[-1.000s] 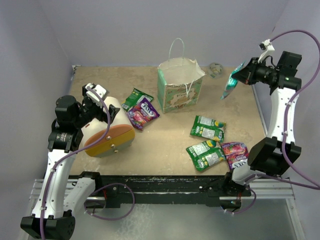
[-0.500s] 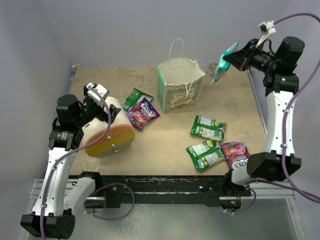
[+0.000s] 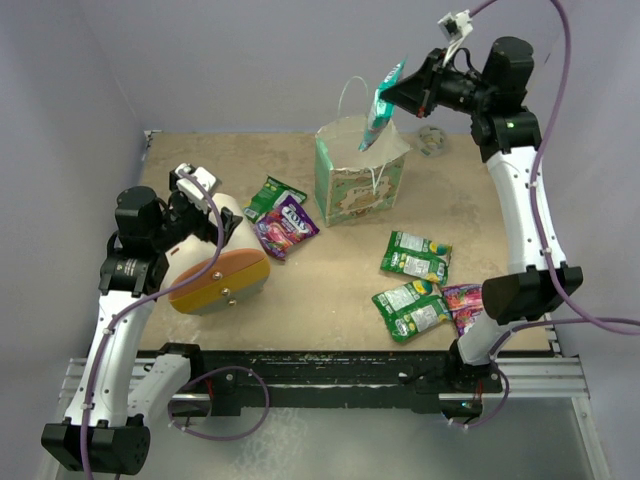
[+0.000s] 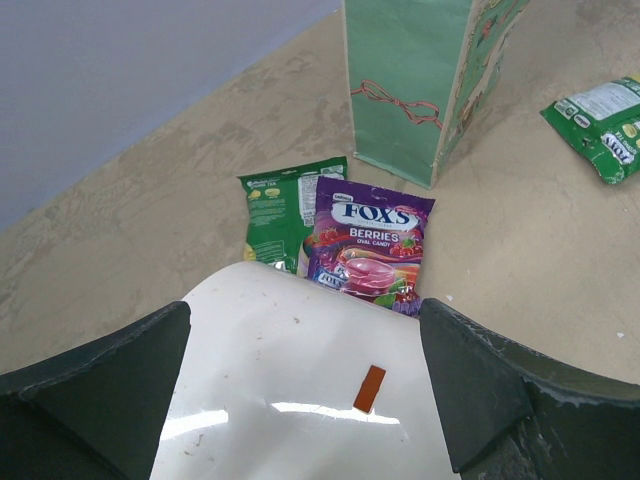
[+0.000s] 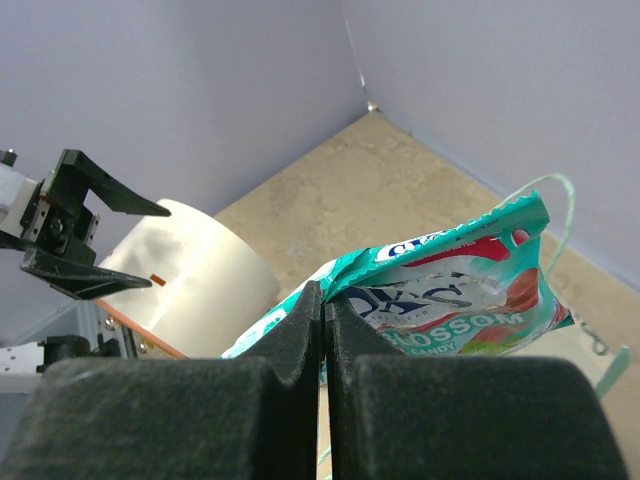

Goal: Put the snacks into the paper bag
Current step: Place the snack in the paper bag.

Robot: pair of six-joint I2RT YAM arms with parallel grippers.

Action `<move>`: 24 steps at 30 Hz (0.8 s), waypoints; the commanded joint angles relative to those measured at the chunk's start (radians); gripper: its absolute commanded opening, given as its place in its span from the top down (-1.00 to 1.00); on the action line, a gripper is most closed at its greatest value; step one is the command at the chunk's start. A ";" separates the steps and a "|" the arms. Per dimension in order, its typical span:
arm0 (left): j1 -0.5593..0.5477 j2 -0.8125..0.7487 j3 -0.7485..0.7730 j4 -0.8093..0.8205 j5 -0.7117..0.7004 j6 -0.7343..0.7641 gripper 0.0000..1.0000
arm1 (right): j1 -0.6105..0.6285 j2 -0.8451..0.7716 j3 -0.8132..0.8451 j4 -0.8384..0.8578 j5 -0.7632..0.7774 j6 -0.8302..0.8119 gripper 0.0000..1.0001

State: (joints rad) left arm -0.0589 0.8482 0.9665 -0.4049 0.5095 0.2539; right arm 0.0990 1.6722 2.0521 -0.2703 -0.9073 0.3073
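My right gripper (image 3: 405, 92) is shut on a teal snack packet (image 3: 383, 105), which hangs over the open top of the paper bag (image 3: 360, 185). In the right wrist view the jaws (image 5: 323, 300) pinch the packet (image 5: 450, 295) by its edge. Other snacks lie on the table: a green (image 3: 272, 193) and a purple packet (image 3: 288, 225) left of the bag, green ones (image 3: 416, 255) (image 3: 411, 308) and a purple one (image 3: 470, 305) at front right. My left gripper (image 3: 195, 195) (image 4: 305, 320) stands open, its fingers above the cream box (image 4: 300, 400).
The cream box with its orange end (image 3: 220, 280) lies at the left. A small round grey object (image 3: 432, 137) sits at the back right, near the wall. The bag's thin loop handle (image 3: 353, 95) stands up beside the hanging packet. Blue-grey walls close the back and sides.
My right arm has swung up and to the left, carrying the teal packet from the table's right side to above the bag's opening. The left arm has not moved.
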 commanded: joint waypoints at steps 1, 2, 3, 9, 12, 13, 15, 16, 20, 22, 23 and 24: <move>0.009 0.000 0.010 0.044 0.003 0.001 -0.98 | 0.033 0.034 0.065 0.023 0.004 -0.002 1.00; 0.008 0.001 0.010 0.044 0.001 0.002 -0.98 | 0.041 0.046 0.070 0.019 0.003 -0.003 1.00; 0.009 0.000 0.008 0.043 0.001 0.002 -0.98 | 0.043 0.054 0.071 0.016 0.004 -0.004 1.00; 0.010 0.000 0.008 0.045 0.004 0.001 -0.98 | 0.069 0.082 0.065 0.014 0.017 0.005 1.00; 0.011 -0.001 0.005 0.045 0.007 0.002 -0.98 | 0.078 0.095 0.062 0.016 0.028 0.010 1.00; 0.011 -0.001 0.006 0.045 0.007 0.002 -0.98 | 0.080 0.100 0.061 0.015 0.032 0.009 1.00; 0.011 -0.002 0.005 0.045 0.007 0.002 -0.98 | 0.082 0.108 0.060 0.014 0.036 0.011 1.00; 0.011 -0.002 0.007 0.045 0.007 0.003 -0.98 | 0.083 0.111 0.059 0.013 0.037 0.011 1.00; 0.011 -0.004 0.003 0.046 0.007 0.004 -0.98 | 0.088 0.116 0.038 0.017 0.043 0.008 1.00; 0.011 -0.004 0.003 0.047 0.009 0.004 -0.98 | 0.092 0.119 0.026 0.017 0.047 0.005 1.00; 0.011 -0.004 0.003 0.046 0.008 0.005 -0.98 | 0.094 0.119 0.021 0.018 0.047 0.004 1.00; 0.011 -0.005 0.002 0.046 0.009 0.005 -0.98 | 0.097 0.119 0.015 0.016 0.048 0.001 1.00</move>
State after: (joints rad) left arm -0.0566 0.8513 0.9665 -0.4049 0.5095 0.2539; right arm 0.1833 1.7962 2.0602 -0.3092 -0.8692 0.3073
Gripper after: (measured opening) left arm 0.990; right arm 0.005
